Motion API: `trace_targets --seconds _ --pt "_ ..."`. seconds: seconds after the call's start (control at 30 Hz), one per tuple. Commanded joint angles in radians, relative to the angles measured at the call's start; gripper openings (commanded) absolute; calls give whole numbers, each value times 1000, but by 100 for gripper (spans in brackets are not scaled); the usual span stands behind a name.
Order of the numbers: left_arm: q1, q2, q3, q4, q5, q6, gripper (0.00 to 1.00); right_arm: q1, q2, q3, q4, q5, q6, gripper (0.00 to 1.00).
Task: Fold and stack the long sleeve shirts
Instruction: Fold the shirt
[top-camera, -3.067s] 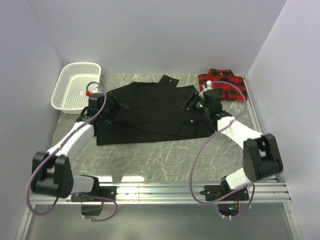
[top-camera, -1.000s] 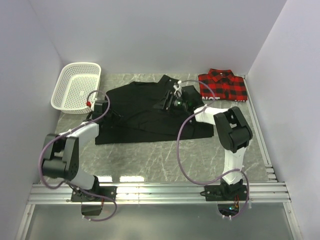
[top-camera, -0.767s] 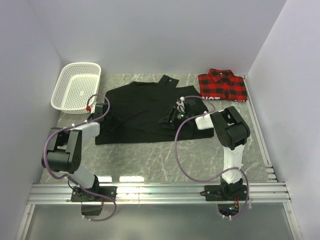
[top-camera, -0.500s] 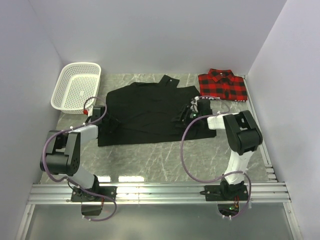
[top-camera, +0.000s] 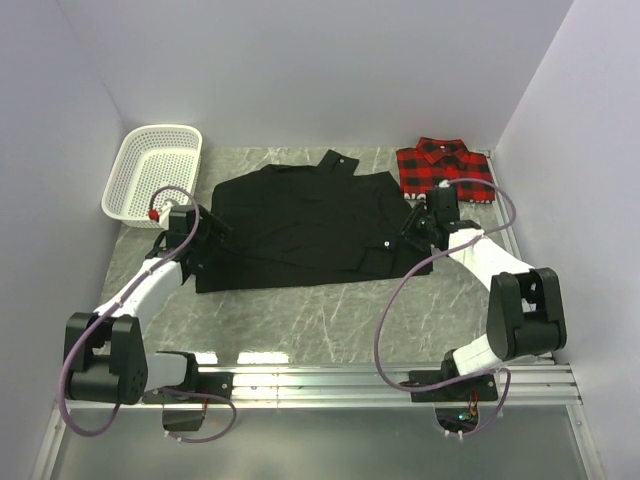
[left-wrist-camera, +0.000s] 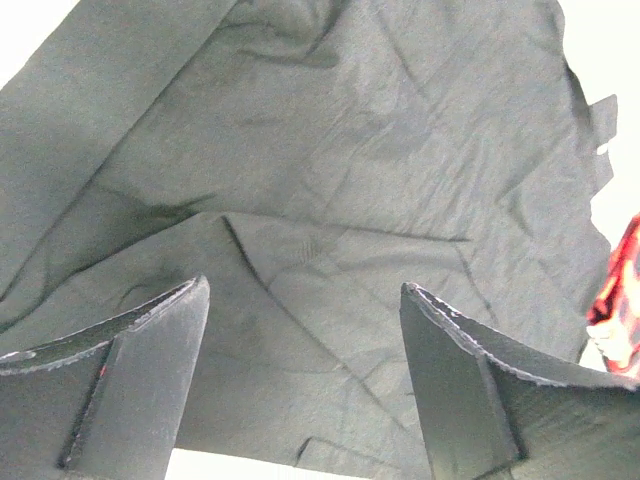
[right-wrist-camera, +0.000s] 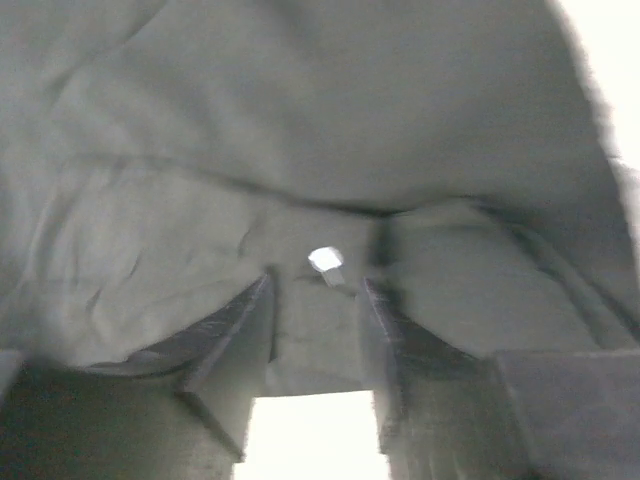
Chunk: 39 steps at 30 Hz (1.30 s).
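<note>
One black shirt (top-camera: 300, 215) laid flat, one plaid shirt (top-camera: 447, 168) folded, left end effector (left-wrist-camera: 302, 290) spread, right end effector (right-wrist-camera: 316, 283) slightly parted

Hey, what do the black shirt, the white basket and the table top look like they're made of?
The black shirt looks like matte woven cloth, judging by its soft creases. The white basket is likely moulded plastic, with even mesh holes. The table top is grey, veined and slightly shiny; whether it is stone or laminate is unclear.
</note>
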Motion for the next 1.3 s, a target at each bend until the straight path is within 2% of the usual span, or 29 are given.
trace_targets --seconds 0.0,0.13,0.27,0.43,0.6,0.73,0.9,1.07,1.17,1.2,1.23,1.27 --pt "2 -11 19 -83 -15 58 82 -26 10 17 -116 156 40 40" --pt "2 47 2 -102 28 66 79 -38 65 -9 -107 153 54 38" --pt "10 136 -8 -114 116 53 70 -46 139 -13 -132 136 63 38" --pt "22 213 -33 -157 171 43 70 -44 154 -36 -216 135 31 38" --pt "69 152 -132 -200 223 58 71 -43 96 -102 -326 161 -29 40" --pt "204 86 -244 -198 387 61 71 -41 -8 -226 -375 114 -36 41" --pt "235 -69 -344 -253 505 4 71 -38 -192 -303 -429 28 -21 43" --pt "235 -255 -320 -391 450 -40 72 -3 -451 -307 -460 31 -15 43" --pt "235 -362 -214 -474 339 -7 76 19 -600 -254 -408 63 -52 47" --pt "234 -387 -152 -479 308 36 77 19 -611 -225 -368 60 -64 63" --pt "234 -385 -122 -478 261 61 79 22 -611 -218 -338 29 -79 69" --pt "232 -372 -67 -481 230 81 81 20 -581 -207 -311 12 -102 71"
